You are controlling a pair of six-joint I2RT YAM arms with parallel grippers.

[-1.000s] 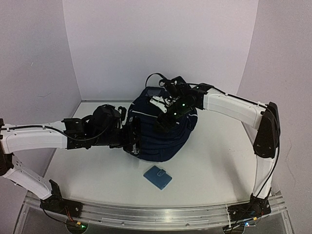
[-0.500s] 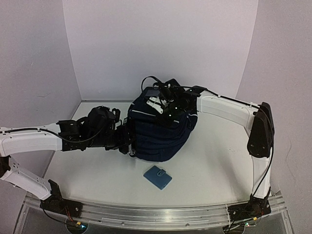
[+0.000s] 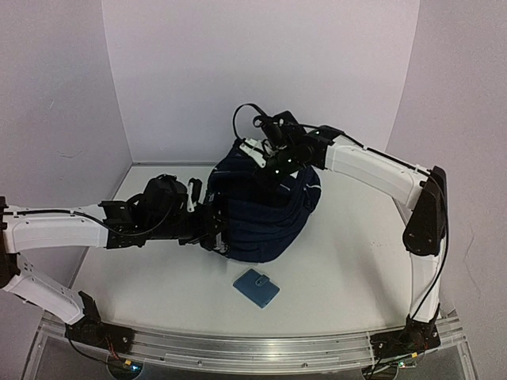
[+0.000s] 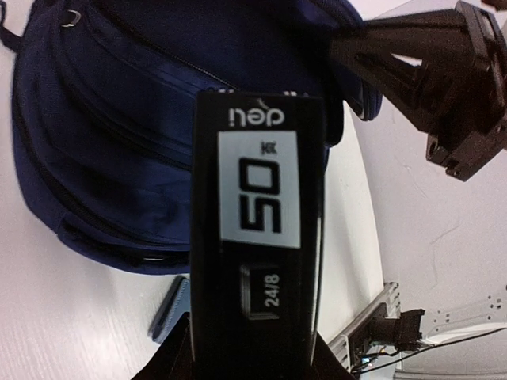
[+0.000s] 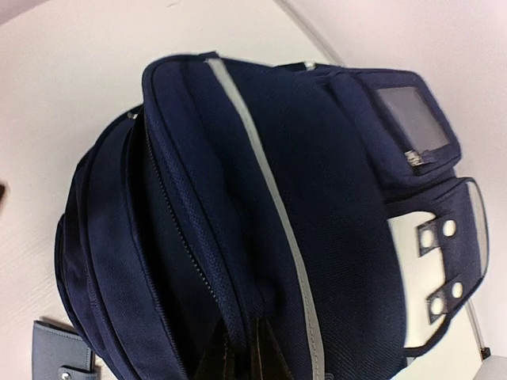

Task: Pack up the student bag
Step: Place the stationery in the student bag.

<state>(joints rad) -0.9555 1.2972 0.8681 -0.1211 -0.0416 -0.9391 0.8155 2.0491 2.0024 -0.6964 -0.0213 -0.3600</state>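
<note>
The student bag point(image 3: 265, 210), dark navy with thin white stripes, lies in the middle of the table. It fills the right wrist view point(image 5: 317, 198), its zip opening running down toward my fingers. My right gripper point(image 3: 271, 161) point(image 5: 245, 360) is shut on the fabric edge beside that zip, at the bag's far top. My left gripper point(image 3: 212, 229) point(image 4: 252, 360) sits at the bag's left side, shut on a long black box with a white label point(image 4: 257, 229). The box points at the bag point(image 4: 119, 119).
A small blue-grey snap wallet point(image 3: 256, 287) point(image 4: 168, 313) point(image 5: 59, 356) lies flat on the white table in front of the bag. White walls close in at the back and sides. The aluminium rail point(image 3: 253, 348) runs along the near edge.
My right gripper went from open to shut, pinching the bag's zip edge, and shifted toward the back. The bag's top is drawn up a little. The left arm moved only slightly.
</note>
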